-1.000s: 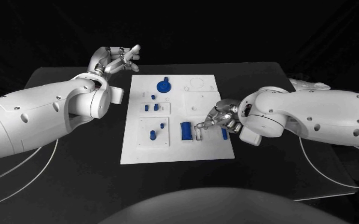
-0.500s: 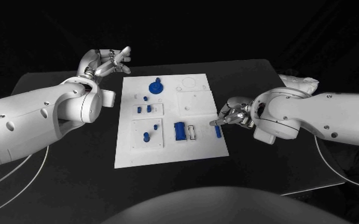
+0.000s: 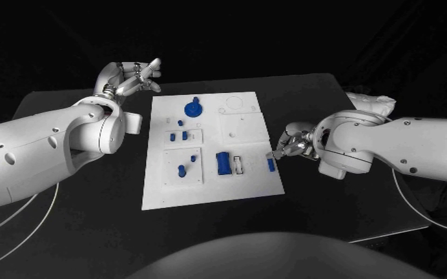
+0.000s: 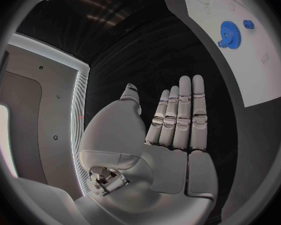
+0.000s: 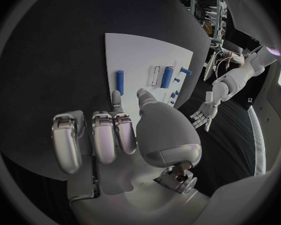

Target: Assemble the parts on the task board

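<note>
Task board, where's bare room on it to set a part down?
The task board is bare along its near edge, below the blue block, and in its far right corner beside the blue gear. The middle is crowded, and the right robot hand hangs at the right edge.

task board (image 3: 250,182): white rectangular plate, flat at mid-table
gear (image 3: 193,108): blue, toothed, far end of board
block (image 3: 223,163): blue, lying near middle
peg (image 3: 271,165): slim blue bar by board's right edge
</note>
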You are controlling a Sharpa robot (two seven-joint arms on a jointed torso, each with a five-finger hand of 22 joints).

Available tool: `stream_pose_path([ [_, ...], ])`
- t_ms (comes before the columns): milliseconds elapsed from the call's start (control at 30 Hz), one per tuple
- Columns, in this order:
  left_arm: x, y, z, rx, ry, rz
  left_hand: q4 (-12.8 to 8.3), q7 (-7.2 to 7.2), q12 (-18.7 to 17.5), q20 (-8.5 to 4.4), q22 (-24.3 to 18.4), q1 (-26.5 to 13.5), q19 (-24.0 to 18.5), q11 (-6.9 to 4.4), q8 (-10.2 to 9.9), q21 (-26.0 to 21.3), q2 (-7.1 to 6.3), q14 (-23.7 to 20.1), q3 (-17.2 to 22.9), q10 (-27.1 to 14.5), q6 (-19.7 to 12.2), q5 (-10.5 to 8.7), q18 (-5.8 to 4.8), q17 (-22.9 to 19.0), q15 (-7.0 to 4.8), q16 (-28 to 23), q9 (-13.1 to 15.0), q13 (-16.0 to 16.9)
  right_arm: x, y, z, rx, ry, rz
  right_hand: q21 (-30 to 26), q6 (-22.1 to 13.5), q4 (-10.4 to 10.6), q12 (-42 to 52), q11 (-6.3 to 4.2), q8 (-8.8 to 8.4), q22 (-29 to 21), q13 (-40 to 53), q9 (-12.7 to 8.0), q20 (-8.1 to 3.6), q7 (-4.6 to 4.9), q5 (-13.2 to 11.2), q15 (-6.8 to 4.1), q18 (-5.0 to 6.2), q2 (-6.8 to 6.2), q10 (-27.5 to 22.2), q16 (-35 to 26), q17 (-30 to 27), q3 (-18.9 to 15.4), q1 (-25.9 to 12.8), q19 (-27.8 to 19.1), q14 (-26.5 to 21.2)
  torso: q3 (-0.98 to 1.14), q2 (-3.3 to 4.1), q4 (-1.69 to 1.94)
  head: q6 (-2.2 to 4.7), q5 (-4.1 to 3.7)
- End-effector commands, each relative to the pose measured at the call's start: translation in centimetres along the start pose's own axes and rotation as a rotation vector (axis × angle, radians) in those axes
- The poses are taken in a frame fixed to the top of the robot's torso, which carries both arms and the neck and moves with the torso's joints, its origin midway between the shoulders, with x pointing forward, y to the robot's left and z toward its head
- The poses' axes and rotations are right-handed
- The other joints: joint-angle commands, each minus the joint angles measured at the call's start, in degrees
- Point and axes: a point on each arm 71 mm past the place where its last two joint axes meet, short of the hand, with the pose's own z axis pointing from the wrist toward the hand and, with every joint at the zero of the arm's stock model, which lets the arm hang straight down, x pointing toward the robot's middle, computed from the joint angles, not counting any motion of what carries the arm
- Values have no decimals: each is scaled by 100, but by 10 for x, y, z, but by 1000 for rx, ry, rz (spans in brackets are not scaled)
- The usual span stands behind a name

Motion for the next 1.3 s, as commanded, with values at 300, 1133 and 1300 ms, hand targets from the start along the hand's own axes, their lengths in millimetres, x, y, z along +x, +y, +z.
stream_pose_path([
  [300,4,-2,1,9,20,-8,6,12,22,7,-8,17,41,9,-29,-23,65,21,-32,-35,-47,32,66,-8,-8,3,9,-5,8,-1,11,48,40,-58,31,34,-237,22,-67,58,1506,1509,69,-35,-31,-367,-30,-38,-53,611,24,1509,180,143,600,587,-1,-2,1,0,59],
  [1133,1,-1,0,7,17,-7,6,12,22,7,-8,17,41,9,-29,-23,65,21,-32,-35,-47,32,66,-8,-8,3,9,-5,14,2,24,73,78,-95,31,230,-277,22,-115,18,1506,1509,27,-54,-92,-481,-57,-38,78,611,24,1509,335,168,600,587,0,3,6,0,122],
  [1300,1,-1,0,7,16,-7,6,12,22,7,-8,17,41,9,-29,-23,65,21,-32,-35,-47,32,66,-8,-8,3,9,-5,16,2,26,77,85,-100,31,308,-297,22,-136,-9,1506,1509,2,-67,-117,-456,-72,-38,115,611,24,1509,395,188,600,587,-5,3,2,0,126],
])
